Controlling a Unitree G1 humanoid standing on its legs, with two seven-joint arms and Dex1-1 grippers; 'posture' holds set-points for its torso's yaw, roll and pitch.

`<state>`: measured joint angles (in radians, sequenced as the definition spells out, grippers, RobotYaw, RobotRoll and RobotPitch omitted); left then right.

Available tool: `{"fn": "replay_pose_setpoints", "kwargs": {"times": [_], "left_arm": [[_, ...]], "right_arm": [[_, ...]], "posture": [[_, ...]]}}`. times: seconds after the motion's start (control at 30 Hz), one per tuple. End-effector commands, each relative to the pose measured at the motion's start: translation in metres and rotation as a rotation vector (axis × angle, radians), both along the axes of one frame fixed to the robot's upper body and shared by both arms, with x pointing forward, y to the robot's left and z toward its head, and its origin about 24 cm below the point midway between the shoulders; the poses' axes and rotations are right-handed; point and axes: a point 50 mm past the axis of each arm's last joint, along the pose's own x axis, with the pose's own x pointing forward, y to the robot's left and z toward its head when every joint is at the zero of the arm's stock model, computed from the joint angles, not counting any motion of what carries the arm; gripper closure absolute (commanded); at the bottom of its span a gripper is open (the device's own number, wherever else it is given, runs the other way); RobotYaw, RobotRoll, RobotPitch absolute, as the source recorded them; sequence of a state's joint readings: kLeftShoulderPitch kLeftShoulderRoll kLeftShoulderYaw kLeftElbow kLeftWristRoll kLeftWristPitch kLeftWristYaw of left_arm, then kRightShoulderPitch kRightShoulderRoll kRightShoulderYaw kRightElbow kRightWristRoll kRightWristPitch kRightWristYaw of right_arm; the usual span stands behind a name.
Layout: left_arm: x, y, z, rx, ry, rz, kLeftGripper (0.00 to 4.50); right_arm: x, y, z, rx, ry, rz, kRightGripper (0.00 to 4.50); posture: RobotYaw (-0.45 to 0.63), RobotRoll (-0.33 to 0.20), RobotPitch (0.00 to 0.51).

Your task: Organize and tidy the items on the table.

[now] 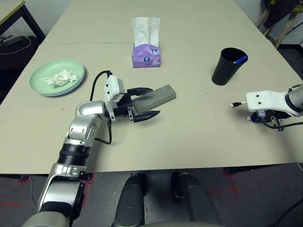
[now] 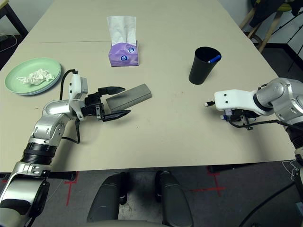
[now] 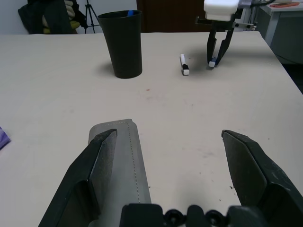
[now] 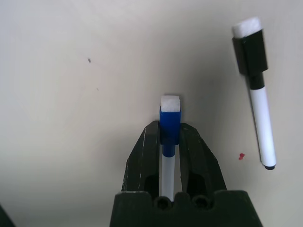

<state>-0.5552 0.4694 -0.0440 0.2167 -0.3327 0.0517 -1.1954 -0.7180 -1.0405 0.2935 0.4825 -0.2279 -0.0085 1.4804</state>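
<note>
The right pincer (image 4: 169,142) is clenching a blue-capped marker (image 4: 169,124) on the worktop (image 1: 189,118), a black-capped marker (image 4: 255,90) lying just beside. It is probably heading for the black cup (image 1: 228,65). The left pincer (image 1: 142,104) is gaping, released, around the grey case (image 1: 154,98). The tissue wad (image 1: 60,78) is sitting on the green plate (image 1: 42,87).

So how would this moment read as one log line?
left tool: open around long grey case | right tool: shut on blue-capped white marker
</note>
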Motion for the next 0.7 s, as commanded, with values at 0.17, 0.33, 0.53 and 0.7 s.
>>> {"fn": "replay_pose_setpoints", "kwargs": {"times": [0.17, 0.33, 0.53, 0.7], "left_arm": [[0.0, -0.001, -0.002, 0.023, -0.008, -0.023, 0.0], [-0.001, -0.003, -0.003, 0.022, -0.007, -0.033, 0.0], [-0.002, -0.003, -0.004, 0.021, -0.002, -0.035, 0.0], [-0.003, -0.001, -0.004, 0.019, 0.004, -0.029, 0.0]], "right_arm": [[0.001, 0.042, 0.033, 0.393, 0.036, 0.04, 4.08], [0.012, 0.061, 0.055, 0.72, -0.219, 0.048, 4.08], [0.021, 0.064, 0.062, 1.121, -0.498, -0.119, 4.08], [0.023, 0.076, 0.061, 1.37, -0.679, -0.256, 4.08]], "posture": [[0.05, 0.0, 0.168], [0.05, 0.0, 0.163], [0.04, 0.0, 0.163], [0.03, 0.0, 0.16]]}}
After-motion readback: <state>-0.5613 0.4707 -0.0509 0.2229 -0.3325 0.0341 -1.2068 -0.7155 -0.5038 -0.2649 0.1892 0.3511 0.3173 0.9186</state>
